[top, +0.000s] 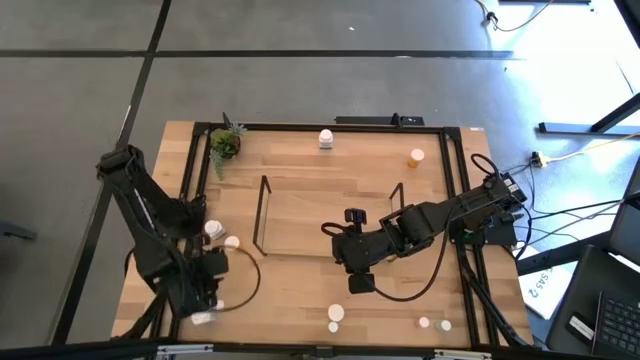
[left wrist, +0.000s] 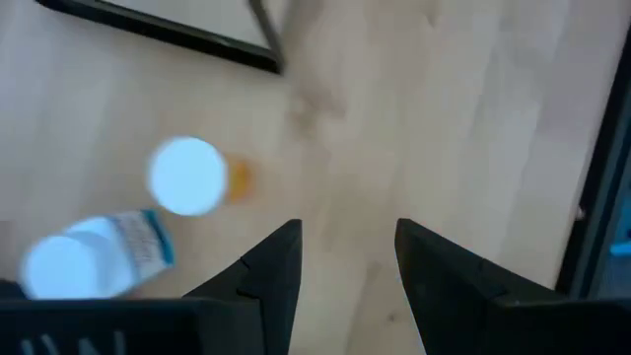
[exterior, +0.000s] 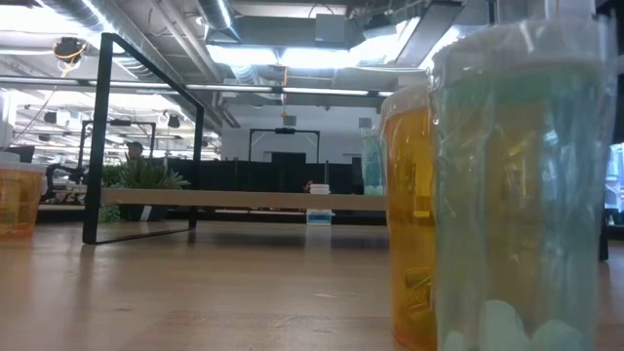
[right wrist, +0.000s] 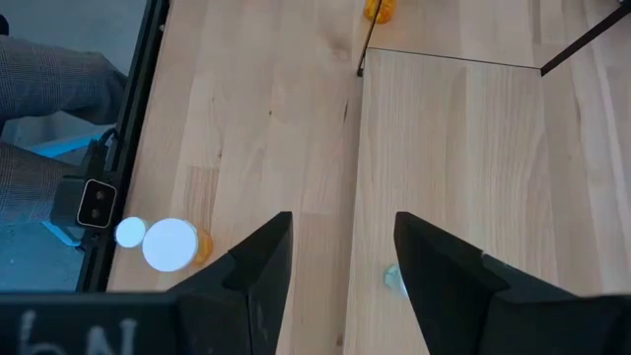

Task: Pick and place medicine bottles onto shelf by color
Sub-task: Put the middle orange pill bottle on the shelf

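Observation:
The shelf (top: 330, 215), black wire with a light wood board, stands mid-table. My left gripper (left wrist: 345, 227) hovers open near the shelf's left end (top: 214, 262) with nothing between its fingers. Just beyond it are an orange bottle with a white cap (left wrist: 187, 176) and a white bottle with a blue label (left wrist: 89, 258). My right gripper (right wrist: 340, 219) hangs open over the shelf's near edge (top: 352, 258), also with nothing between its fingers. A white-capped bottle (top: 360, 283) stands on the table beside it.
A white bottle (top: 326, 138) and an orange one (top: 416, 156) stand at the far side, and a green plant (top: 224, 145) sits at the far left corner. Several small bottles (top: 337, 314) (top: 434, 323) stand along the near edge. A black frame (top: 190, 170) edges the table.

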`<control>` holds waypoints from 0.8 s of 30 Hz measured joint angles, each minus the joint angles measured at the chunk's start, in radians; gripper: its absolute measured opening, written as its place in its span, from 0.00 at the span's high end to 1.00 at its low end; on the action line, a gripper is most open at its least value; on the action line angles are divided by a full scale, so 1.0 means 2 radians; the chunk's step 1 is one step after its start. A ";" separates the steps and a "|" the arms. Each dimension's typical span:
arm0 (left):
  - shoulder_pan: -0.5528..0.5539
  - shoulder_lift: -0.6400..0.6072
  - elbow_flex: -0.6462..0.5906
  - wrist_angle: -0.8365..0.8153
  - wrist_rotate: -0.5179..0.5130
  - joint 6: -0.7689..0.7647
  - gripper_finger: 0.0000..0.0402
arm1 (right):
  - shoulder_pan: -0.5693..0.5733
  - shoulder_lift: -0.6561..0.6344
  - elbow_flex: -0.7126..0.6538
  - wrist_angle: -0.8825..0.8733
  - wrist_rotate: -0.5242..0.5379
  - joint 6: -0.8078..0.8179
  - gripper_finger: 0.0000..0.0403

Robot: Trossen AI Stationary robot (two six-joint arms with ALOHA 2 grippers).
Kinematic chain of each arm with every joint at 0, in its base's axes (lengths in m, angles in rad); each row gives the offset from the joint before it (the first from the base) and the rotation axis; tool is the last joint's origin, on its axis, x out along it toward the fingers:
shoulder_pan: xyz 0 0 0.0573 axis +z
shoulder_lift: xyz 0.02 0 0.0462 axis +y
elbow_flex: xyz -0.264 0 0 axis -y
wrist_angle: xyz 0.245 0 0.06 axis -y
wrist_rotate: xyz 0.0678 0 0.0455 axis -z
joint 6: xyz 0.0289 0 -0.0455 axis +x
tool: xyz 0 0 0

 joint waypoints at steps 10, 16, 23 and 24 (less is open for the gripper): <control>0.052 -0.078 0.000 -0.063 -0.006 0.032 0.61 | 0.000 0.000 0.000 0.001 0.000 0.001 0.55; 0.083 -0.088 0.000 -0.068 0.012 0.079 0.61 | 0.000 0.000 0.000 0.002 0.009 0.000 0.55; 0.116 -0.088 0.000 -0.073 0.024 0.116 0.61 | -0.001 0.000 0.000 0.002 0.104 -0.001 0.55; 0.119 -0.088 0.000 -0.073 0.025 0.121 0.61 | -0.001 0.000 0.000 0.002 0.118 0.000 0.55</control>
